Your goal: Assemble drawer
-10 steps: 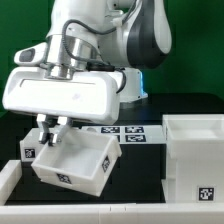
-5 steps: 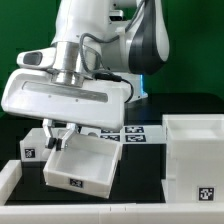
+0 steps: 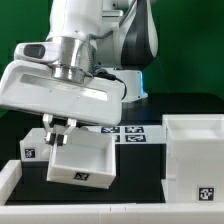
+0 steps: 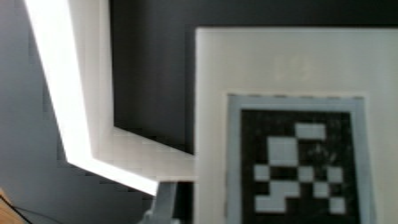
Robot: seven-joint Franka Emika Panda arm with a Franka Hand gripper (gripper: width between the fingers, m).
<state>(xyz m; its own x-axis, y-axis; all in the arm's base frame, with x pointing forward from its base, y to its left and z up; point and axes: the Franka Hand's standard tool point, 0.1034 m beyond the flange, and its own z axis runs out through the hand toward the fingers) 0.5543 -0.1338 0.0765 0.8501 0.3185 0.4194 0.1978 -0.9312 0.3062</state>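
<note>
White plastic, open-topped and box-shaped, the small tray (image 3: 80,160) sits in the lower left of the exterior view. It is tilted, one corner lower than the rest, and has a black-and-white tag (image 3: 82,177) on the wall facing the camera. The fingers (image 3: 52,127) come down onto its left wall and are pressed together on that thin wall, so the tray hangs from them. Whether its lowest edge touches the counter (image 3: 140,170) cannot be told. Just behind it, toward the left edge of the frame, a second tray (image 3: 30,148) rests on the counter and is likewise tagged; the held tray partly hides it. Well apart from both, at the right edge, stands the large casing (image 3: 195,140), upright, its open top showing and its own tag low on the front. Between the trays and the casing, farther back, the marker board (image 3: 128,133) lies flat. A white rail (image 3: 10,180) runs along the lower left corner. The arm (image 3: 90,50), white with a dark joint, fills the upper left and centre before a green backdrop (image 3: 195,50). In the wrist view a tagged wall (image 4: 267,60) fills the right side, close up and blurred, beside an angled white rim (image 4: 71,100) over dark ground. Which tray these belong to is not clear.
</note>
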